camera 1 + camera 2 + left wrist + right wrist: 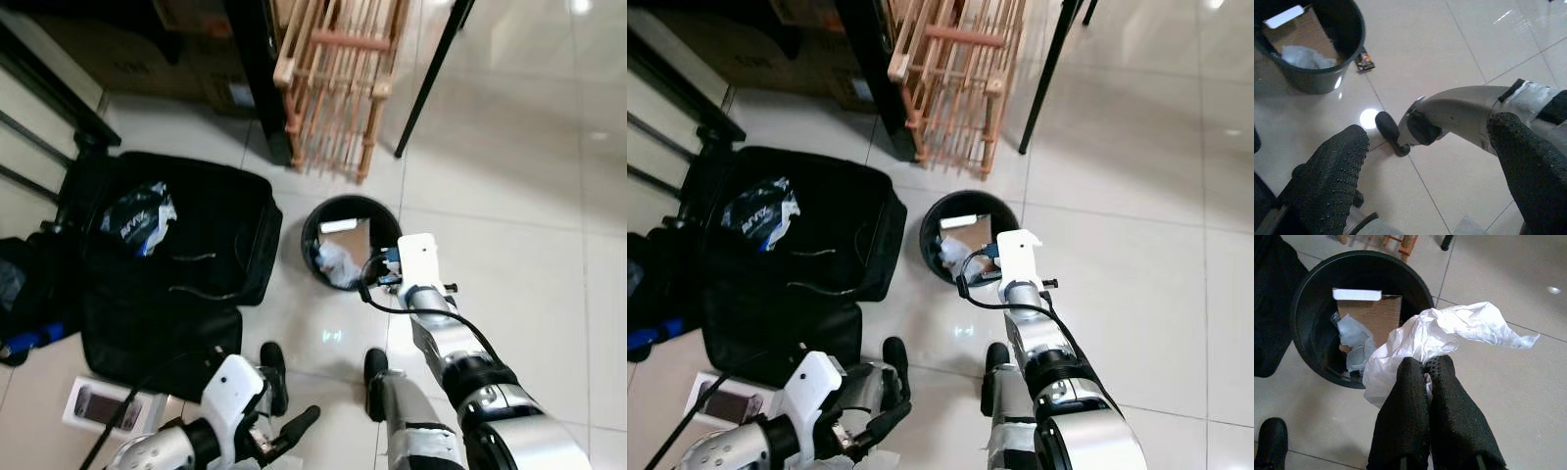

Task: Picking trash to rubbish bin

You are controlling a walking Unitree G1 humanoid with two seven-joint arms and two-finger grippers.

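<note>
My right gripper (1425, 369) is pinched tight on crumpled paper (1435, 340) at the bin (1312, 293) rim, ready for dropping; left gripper (1425, 161) hangs spread wide, empty.

Glossy pale floor tiles (509, 196) with thin grout lines spread all around, and ceiling light glints on them. Ahead of the tool stands a wooden slatted rack (333, 78) beside a dark post (257, 78), with a slanting black leg (431, 78) near it. A black open suitcase (176, 274) lies off to the left.
</note>
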